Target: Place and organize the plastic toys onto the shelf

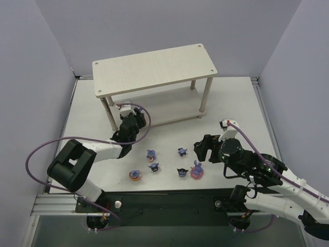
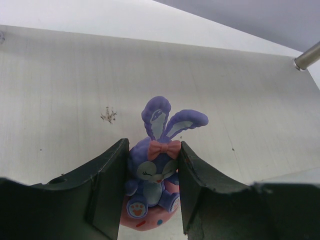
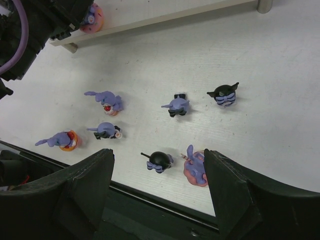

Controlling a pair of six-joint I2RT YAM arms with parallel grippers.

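Seen from the overhead camera, the light beige wooden two-tier shelf (image 1: 154, 69) stands at the far side of the white table (image 1: 231, 108). The left gripper (image 1: 128, 117) reaches in at the left end of its lower tier, but that view hides what it holds. Only the left wrist view settles the matter: the two dark fingers (image 2: 107, 185) are clamped on the flanks of a purple-blue plastic bunny (image 2: 154, 172), upright over the pale lower board (image 2: 65, 95). Whether its base rests on the board cannot be told. This toy has two long ears, one upright and one bent sideways, a pink bow, closed eyes and a round pink base with coloured dots. The right gripper (image 1: 199, 148) hovers over the near side of the table, jaws apart and nothing between them. Its wrist view adds detail the overhead view lacks: seven small plastic figures lie loose on the table, well apart from the shelf. Among them are a black pointed-eared figure (image 3: 223, 95), a bunny on an orange base (image 3: 61, 140), and a bunny on a pink base (image 3: 195, 169) just beside the right finger (image 3: 235, 195).
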